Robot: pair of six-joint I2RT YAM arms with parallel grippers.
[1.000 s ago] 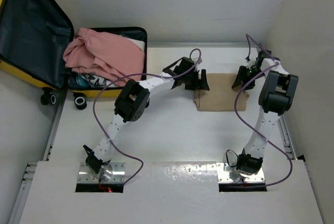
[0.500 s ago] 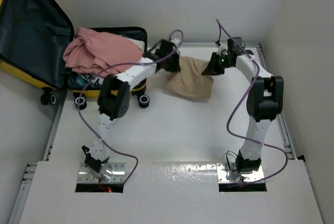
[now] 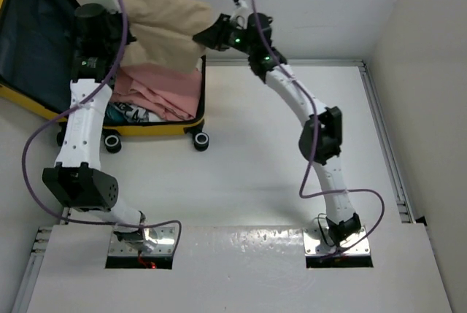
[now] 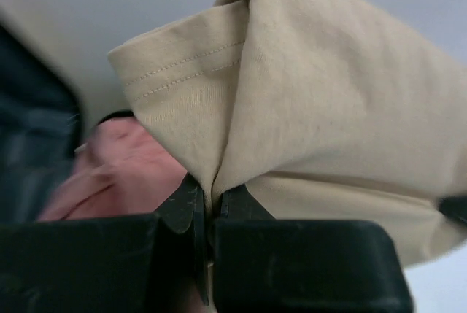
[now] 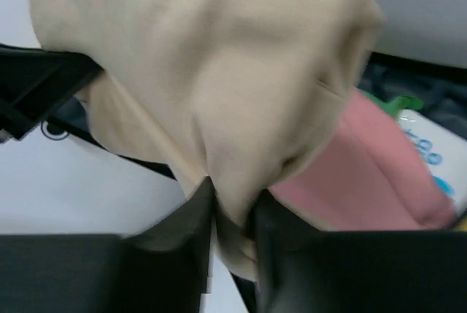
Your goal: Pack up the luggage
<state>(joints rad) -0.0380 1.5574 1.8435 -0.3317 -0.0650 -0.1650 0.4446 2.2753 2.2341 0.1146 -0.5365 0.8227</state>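
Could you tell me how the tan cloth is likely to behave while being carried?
Probably floppy: the tan cloth sags and folds between the left pincer and right pincer. Likely light, since two small pinches hold it up. It should slump onto the pink garment when released.

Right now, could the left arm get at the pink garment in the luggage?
Probably not: the left gripper is shut on the tan cloth, held with the right gripper directly above the pink garment.

left tool [image 4: 211, 202] pinched, right tool [image 5: 233, 202] apparently pinched
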